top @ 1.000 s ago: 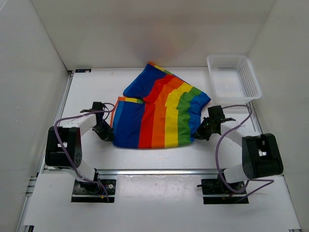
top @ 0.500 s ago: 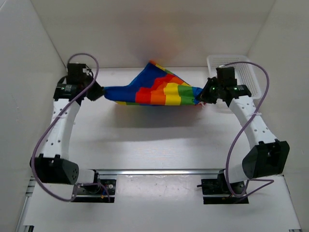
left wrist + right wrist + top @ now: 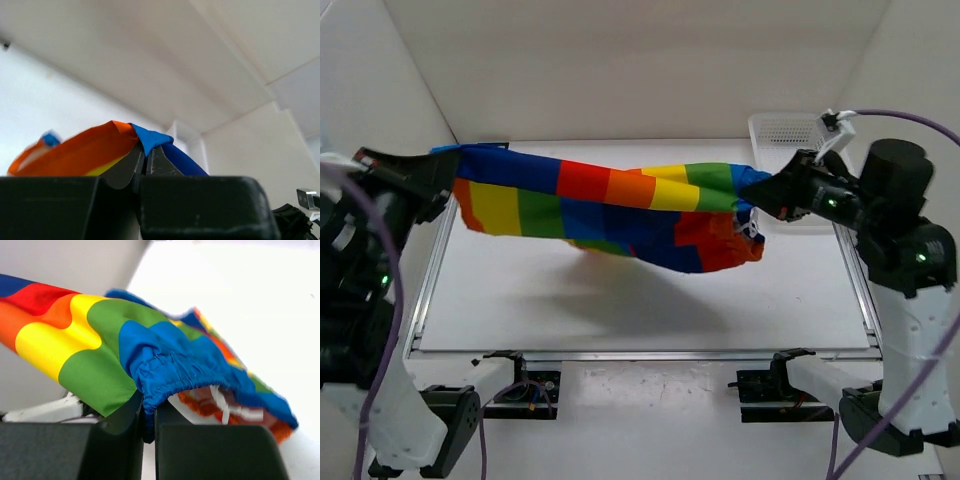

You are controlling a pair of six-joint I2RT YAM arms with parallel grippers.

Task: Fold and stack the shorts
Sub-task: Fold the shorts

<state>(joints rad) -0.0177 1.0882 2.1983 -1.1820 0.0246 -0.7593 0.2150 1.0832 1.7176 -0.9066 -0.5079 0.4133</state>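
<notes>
Shorts [image 3: 610, 205] hang in the air, stretched wide between both grippers above the table [image 3: 620, 310], with a shadow on the table under them. Left gripper [image 3: 438, 178] sits at 9 o'clock in the top view and the right gripper [image 3: 765, 195] at 3 o'clock. From the left gripper the cloth runs off toward 3 o'clock, and from the right gripper toward 9 o'clock. The top edge is fairly taut and the lower part sags toward 6 o'clock, lowest near the right gripper. Left wrist view: left gripper [image 3: 146, 160] has its fingers pressed together on a blue tip of the cloth, with orange and yellow fabric bunched at 10 o'clock from the fingertips. Right wrist view: right gripper [image 3: 148, 415] is clamped on the gathered blue elastic waistband [image 3: 160, 372]. Green, yellow, orange and red stripes fan out toward 10 o'clock, and the rest of the shorts droops toward 3 o'clock with a white drawstring [image 3: 220, 402] dangling. Both pinches sit right at the cloth's outer ends, with the fabric touching the fingertips. White mesh basket [image 3: 782, 130] is at 1 o'clock in the top view, on the far right of the table, partly hidden behind the right arm and separate from the shorts.
</notes>
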